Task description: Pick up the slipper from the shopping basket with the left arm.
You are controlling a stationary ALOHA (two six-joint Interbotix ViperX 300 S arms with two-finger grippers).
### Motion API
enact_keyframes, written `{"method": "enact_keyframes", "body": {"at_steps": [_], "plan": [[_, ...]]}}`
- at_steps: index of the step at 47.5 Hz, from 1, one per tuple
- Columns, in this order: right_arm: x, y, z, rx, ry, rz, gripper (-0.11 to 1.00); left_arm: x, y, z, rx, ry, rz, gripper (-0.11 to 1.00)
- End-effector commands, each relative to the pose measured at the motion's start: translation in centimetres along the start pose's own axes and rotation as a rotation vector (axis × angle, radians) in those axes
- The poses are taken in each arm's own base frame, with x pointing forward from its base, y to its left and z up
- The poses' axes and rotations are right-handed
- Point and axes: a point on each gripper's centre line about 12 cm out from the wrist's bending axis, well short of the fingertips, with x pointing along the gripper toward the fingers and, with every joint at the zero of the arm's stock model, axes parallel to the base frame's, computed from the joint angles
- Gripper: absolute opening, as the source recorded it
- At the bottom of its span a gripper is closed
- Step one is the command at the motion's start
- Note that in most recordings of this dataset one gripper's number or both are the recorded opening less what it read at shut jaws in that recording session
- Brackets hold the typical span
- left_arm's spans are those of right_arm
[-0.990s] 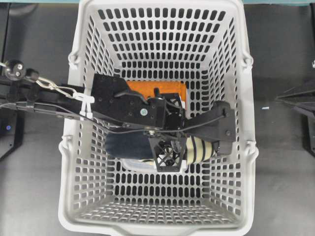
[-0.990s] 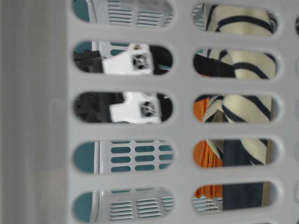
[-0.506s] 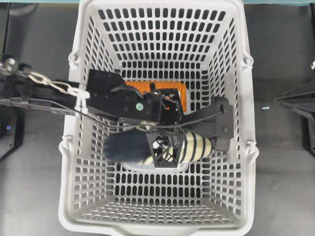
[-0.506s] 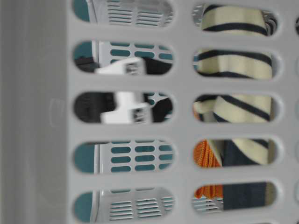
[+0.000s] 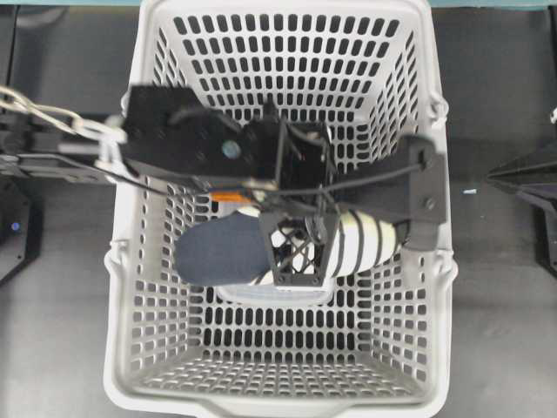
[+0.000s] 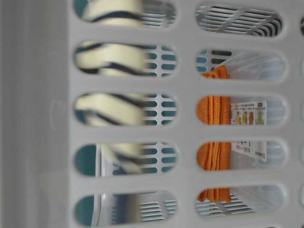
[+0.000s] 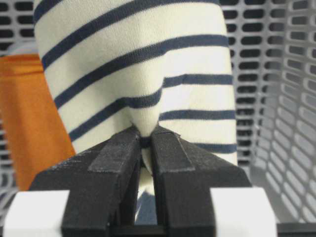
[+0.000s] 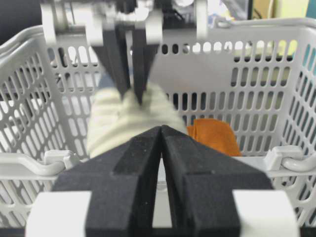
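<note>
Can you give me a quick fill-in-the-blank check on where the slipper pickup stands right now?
1. The left gripper has its jaws pinched on the slipper's ____ toe cover.
2. The slipper hangs inside the ____.
3. The folded cloth beside the slipper is ____ in colour.
4. The right gripper has its jaws ____ and holds nothing.

Missing words: striped; shopping basket; orange; shut

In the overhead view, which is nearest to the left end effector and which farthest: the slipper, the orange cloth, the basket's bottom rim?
1. The slipper: pinched in the left end effector, mid-basket.
2. The orange cloth: just above-left, mostly hidden under the arm.
3. The basket's bottom rim: farthest, at the picture's lower edge.
</note>
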Motion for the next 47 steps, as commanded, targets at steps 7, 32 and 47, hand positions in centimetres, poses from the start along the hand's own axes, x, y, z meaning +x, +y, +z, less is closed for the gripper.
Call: {"method": "enact_keyframes", "body": {"at_steps": [7,32,47], "plan": [[0.08,-0.08,0.32,0.009,-0.009,-0.005,-0.01,-3.68,0.48,0.60,-0.009,-0.037,0.006,0.05],[0.01,-0.13,0.40,0.011,-0.014,-0.008,-0.01,-3.36,-0.13,0.81,0.038,-0.052,0.001,0.05],[-0.27,-0.12,0.61,0.011,-0.029,-0.007,-0.01,-3.08,-0.14,0.69,0.051,-0.043,0.002,0.05]]}}
